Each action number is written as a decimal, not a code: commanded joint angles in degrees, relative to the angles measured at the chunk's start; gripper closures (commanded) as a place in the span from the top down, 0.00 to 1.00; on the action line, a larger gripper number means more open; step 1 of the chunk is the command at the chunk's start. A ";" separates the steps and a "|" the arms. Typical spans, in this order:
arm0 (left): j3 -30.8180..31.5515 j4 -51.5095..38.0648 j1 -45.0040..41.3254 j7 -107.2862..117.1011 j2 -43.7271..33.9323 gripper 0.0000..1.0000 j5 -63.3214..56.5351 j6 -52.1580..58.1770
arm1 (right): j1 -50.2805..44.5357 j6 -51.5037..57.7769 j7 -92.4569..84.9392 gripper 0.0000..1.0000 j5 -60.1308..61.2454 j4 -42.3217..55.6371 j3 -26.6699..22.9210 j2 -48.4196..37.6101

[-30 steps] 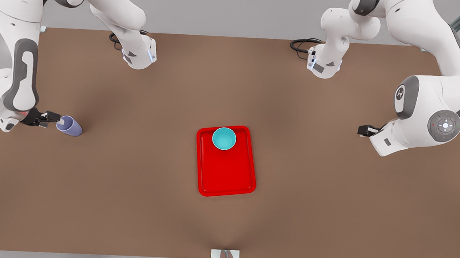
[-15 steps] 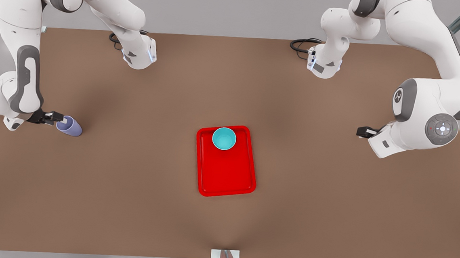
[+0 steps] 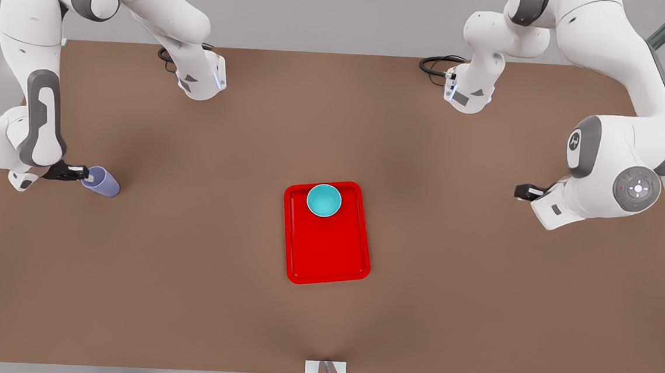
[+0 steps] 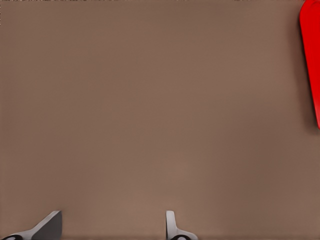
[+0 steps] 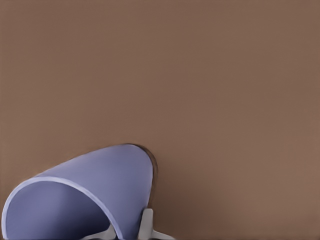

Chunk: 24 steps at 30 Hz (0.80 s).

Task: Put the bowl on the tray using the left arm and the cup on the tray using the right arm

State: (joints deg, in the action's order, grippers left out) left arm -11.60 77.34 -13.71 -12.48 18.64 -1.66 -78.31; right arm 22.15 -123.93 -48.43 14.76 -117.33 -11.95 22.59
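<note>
One half of the job looks finished to us: the bowl [image 3: 324,200] sits upright inside the tray [image 3: 328,250], at the end of it nearer the arm bases, and nothing is touching it. The tray lies near the middle of the desk [image 3: 186,270].

The other half is left. The cup [image 3: 101,182] stands on the desk well apart from the tray, far over at the front view's left, so it has the whole crossing ahead of it. We see the right end effector [image 3: 83,174] at the cup's rim; in the right wrist view one finger [image 5: 145,224] lies against the outside of the cup's [image 5: 90,195] wall and the other reaches inside the mouth, so we judge it pinched on the rim (a wall grip, not a grasp around the body).

The left end effector [image 3: 524,192] hovers over bare desk at the front view's right, well away from the tray; the left wrist view shows its fingers [image 4: 47,227] spread with nothing between them, and the tray's edge [image 4: 311,60] off to one side. That arm waits.
</note>
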 commanded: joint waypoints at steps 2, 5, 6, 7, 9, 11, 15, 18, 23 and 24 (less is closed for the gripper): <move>0.00 0.00 0.00 0.00 0.08 1.00 -0.01 0.00 | 0.00 0.00 0.70 0.21 0.00 0.00 0.00 0.00; 0.00 0.00 0.00 0.00 0.35 1.00 -0.01 -0.09 | 0.00 0.00 0.70 0.21 0.00 0.09 0.00 0.00; 0.00 0.00 0.00 -0.09 0.35 1.00 -0.01 0.00 | 0.00 0.00 0.70 0.21 0.00 0.09 0.00 0.00; 0.00 0.00 0.00 -0.09 0.35 1.00 -0.10 -0.09 | 0.00 0.00 0.70 0.21 0.00 0.35 0.09 0.00; 0.00 0.00 0.00 -0.09 0.43 1.00 -0.10 0.00 | 0.00 0.00 0.79 0.21 0.00 0.53 0.18 0.00; 0.00 0.00 0.00 -0.09 0.43 1.00 -0.19 0.00 | -0.09 -0.09 1.58 0.21 0.00 0.88 0.35 0.00; 0.00 0.00 0.00 -0.09 0.26 1.00 -0.28 0.09 | -0.79 0.70 6.93 0.21 -2.98 6.32 3.95 -0.35; 0.00 0.00 0.00 0.00 0.35 1.00 -0.28 0.00 | -3.51 2.99 16.78 0.21 -6.68 10.19 6.85 -1.50; 0.00 0.00 0.00 0.00 0.70 1.00 -0.28 -0.09 | -16.17 8.43 52.37 0.21 -10.72 17.66 14.93 -0.97; 0.00 0.00 0.09 0.00 0.70 1.00 -0.28 -0.18 | -16.08 11.33 59.14 0.21 -11.86 20.74 18.19 0.00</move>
State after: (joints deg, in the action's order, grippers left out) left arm -11.60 77.34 -13.69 -12.48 19.42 -1.92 -78.48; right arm 5.95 -112.62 12.62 3.09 -96.34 7.37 22.70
